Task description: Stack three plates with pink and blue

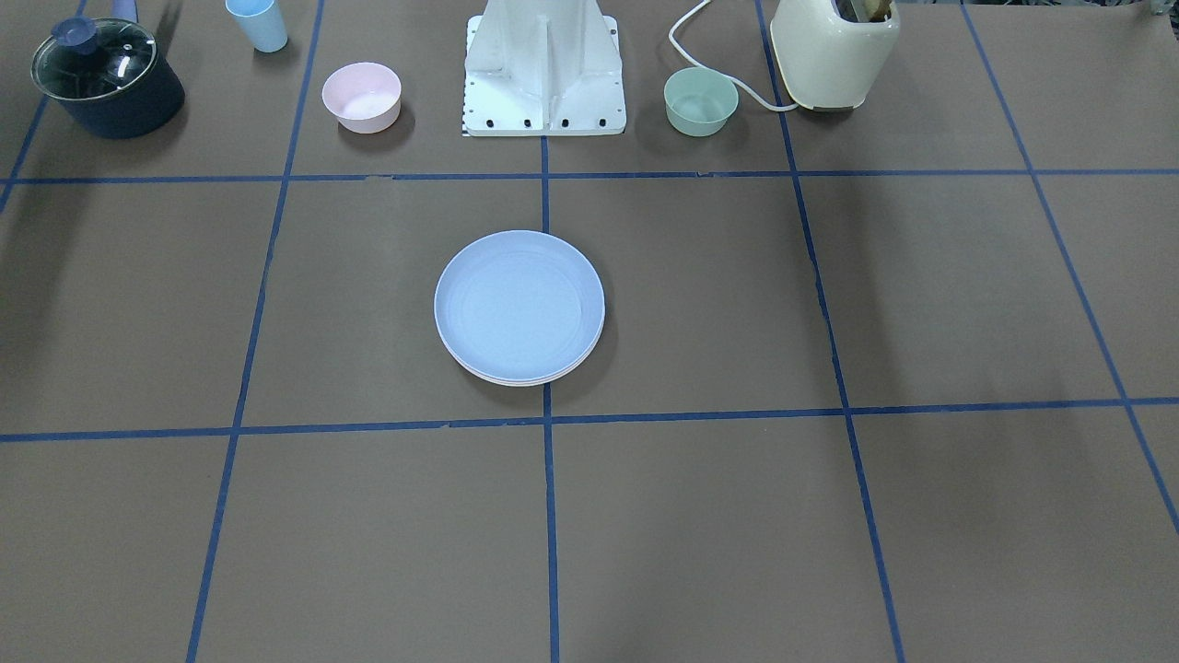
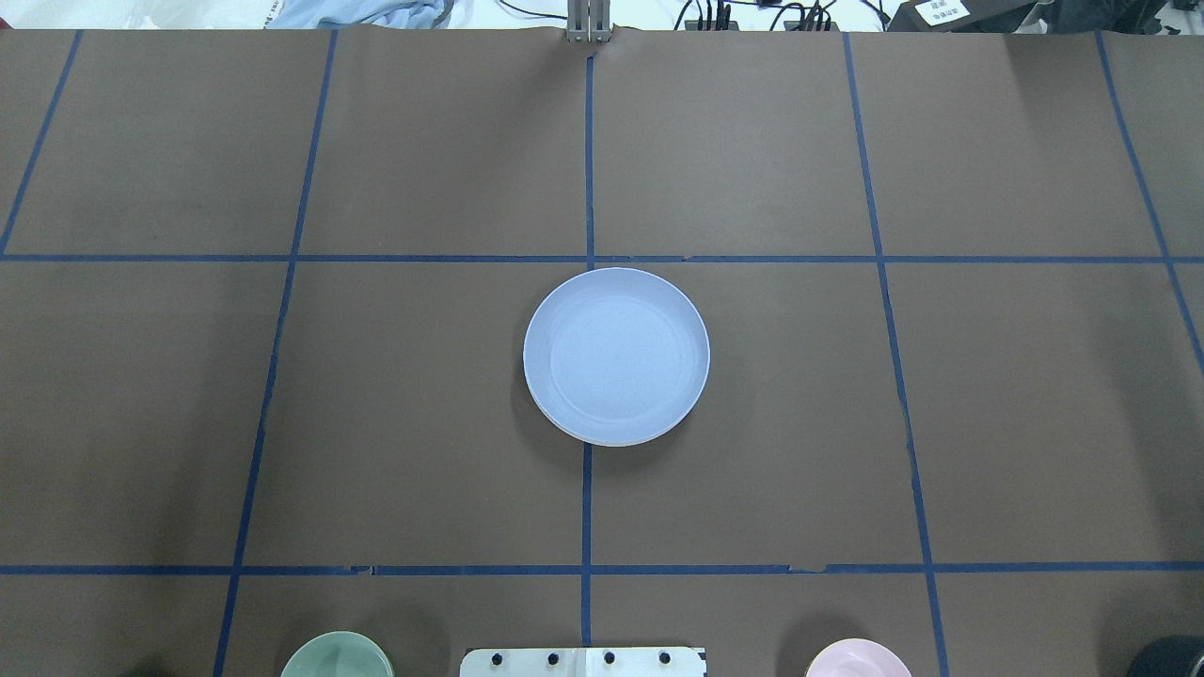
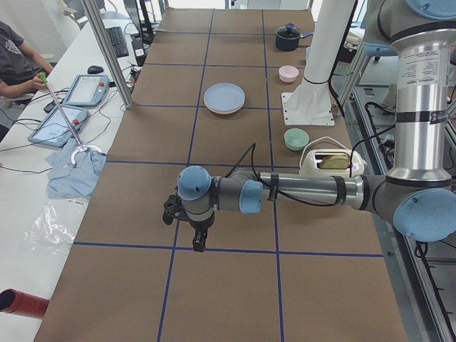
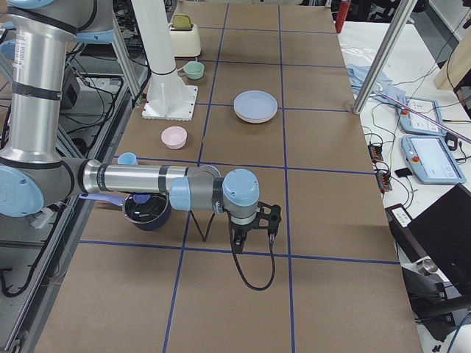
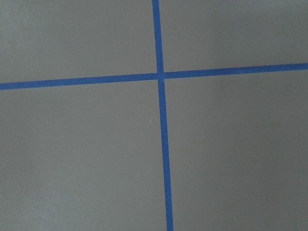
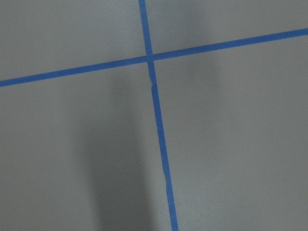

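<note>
The three plates lie in one stack at the table's middle. The light blue plate (image 1: 519,304) is on top and also shows in the overhead view (image 2: 616,353). Pale rims of plates under it (image 1: 516,380) peek out at the stack's edge; I cannot tell their colours. My left gripper (image 3: 194,239) hangs over bare table far from the stack, seen only in the left side view. My right gripper (image 4: 254,235) hangs over bare table at the other end, seen only in the right side view. Both are open.
A small pink bowl (image 1: 361,97), a mint-green bowl (image 1: 701,101), a dark lidded pot (image 1: 106,78), a blue cup (image 1: 258,23) and a cream toaster (image 1: 834,51) stand along the robot's side by the white base (image 1: 543,78). An operator sits at a side desk.
</note>
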{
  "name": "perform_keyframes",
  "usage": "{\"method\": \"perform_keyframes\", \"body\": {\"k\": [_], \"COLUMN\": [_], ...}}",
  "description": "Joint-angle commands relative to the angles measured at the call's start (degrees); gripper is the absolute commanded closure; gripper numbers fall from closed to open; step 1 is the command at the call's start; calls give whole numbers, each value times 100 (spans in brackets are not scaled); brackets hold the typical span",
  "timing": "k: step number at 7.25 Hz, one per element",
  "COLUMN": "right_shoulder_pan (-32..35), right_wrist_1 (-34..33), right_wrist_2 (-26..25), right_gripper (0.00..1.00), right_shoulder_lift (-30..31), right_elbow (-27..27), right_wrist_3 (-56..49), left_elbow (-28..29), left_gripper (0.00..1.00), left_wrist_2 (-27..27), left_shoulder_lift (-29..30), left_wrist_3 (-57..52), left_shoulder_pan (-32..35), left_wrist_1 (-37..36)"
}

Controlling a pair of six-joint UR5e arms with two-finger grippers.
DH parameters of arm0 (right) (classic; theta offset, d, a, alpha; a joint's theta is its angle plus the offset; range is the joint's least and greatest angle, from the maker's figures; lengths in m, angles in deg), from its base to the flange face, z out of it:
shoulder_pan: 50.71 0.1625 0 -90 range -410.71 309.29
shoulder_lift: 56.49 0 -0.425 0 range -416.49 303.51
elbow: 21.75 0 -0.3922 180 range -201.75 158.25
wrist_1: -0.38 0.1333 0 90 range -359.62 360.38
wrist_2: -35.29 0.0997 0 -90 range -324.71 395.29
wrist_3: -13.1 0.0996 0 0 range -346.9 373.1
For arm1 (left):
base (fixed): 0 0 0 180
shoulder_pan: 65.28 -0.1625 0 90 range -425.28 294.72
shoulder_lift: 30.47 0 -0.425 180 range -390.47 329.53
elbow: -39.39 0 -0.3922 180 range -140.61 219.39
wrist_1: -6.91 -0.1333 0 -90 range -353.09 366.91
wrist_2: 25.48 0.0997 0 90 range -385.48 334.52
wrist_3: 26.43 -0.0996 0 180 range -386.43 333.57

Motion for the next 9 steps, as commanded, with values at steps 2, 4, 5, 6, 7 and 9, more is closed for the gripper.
{"method": "perform_keyframes", "body": {"k": [2,4,5,6,7,9], "right_shoulder_pan": [0,0,0,0,0,0], "right_wrist_1": [1,1,1,1,-7,-25], "right_wrist_2": [16,24,16,16,7,-20], "right_gripper": [0,0,0,0,0,0], "right_shoulder_lift": [-4,-4,-4,-4,-4,-4], "right_elbow": [0,0,0,-9,0,0], "right_wrist_3": [0,0,0,9,9,113], "left_elbow": [13,13,13,13,13,13], "left_gripper": [0,0,0,0,0,0], "left_wrist_2": [-14,-14,-14,-14,-14,-14], "left_shoulder_lift": [8,8,8,8,8,8], "left_wrist_3": [51,51,51,51,51,51], "left_shoulder_pan": [-4,-4,-4,-4,-4,-4], "left_wrist_1": [24,33,33,33,33,33]}}
